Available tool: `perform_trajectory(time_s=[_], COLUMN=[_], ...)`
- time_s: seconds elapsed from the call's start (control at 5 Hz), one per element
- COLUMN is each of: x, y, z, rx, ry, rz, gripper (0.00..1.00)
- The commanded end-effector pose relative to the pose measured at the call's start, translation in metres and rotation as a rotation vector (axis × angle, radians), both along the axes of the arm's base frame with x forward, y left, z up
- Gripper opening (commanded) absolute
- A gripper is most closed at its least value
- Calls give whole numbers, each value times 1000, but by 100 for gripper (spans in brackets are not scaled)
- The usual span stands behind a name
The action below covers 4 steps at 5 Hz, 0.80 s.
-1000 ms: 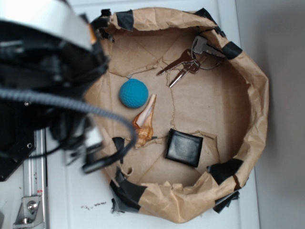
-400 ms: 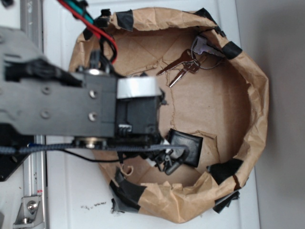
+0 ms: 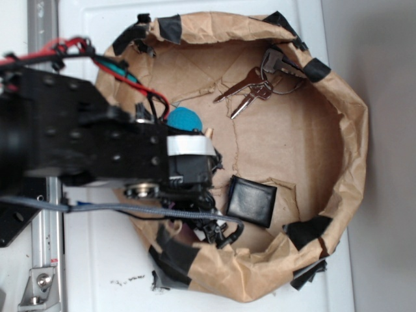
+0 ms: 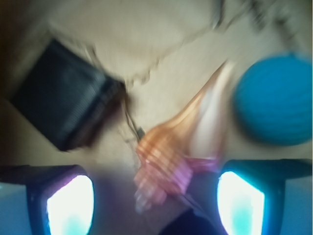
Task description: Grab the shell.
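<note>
The gripper (image 4: 155, 196) is spread wide, its two lit fingers (image 4: 68, 205) either side of the shell (image 4: 183, 152), not touching it; the black arm (image 3: 97, 146) reaches in over the paper tray's (image 3: 344, 130) left wall; the shell is orange and cream, ribbed, its pale point toward the ball (image 4: 275, 100); a black square (image 4: 63, 112) lies on the shell's other side.
</note>
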<state>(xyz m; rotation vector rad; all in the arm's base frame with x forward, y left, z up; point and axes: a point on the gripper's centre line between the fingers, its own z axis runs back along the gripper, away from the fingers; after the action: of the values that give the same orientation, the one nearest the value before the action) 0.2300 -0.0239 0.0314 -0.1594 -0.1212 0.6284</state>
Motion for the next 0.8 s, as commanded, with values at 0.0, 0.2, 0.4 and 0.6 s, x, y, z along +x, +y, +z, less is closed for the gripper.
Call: perform_trajectory(time_s=[0.0, 0.2, 0.4, 0.6], x=[13, 18, 33, 31], y=[-13, -11, 7, 33], z=[-20, -4, 46, 96], rx=[27, 18, 2, 55], ry=[-7, -22, -84, -47], rz=[-73, -119, -254, -323], gripper=[0, 0, 0, 0])
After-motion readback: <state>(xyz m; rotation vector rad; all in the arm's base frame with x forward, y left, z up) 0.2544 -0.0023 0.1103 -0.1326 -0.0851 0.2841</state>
